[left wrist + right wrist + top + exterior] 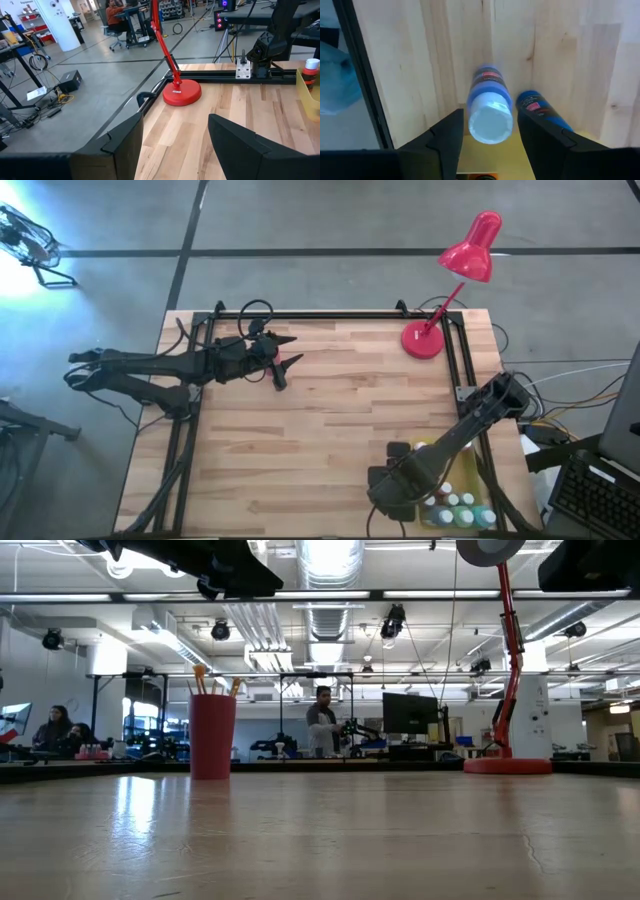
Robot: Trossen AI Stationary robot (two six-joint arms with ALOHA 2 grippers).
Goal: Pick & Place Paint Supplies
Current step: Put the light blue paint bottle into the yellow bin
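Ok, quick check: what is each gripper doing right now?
Left gripper: jaws open, holding nothing, above the table.
Right gripper: jaws either side of a blue paint bottle beside the yellow tray; grip cannot be told.

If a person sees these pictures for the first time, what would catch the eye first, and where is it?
Probably the red desk lamp, standing at the table's far right corner in the high view. Next, the right gripper at the near right corner, its fingers on either side of a white-capped blue paint bottle, with a second blue bottle just beside it. In the low view a red cup holding brushes also stands out on the bare wooden table.
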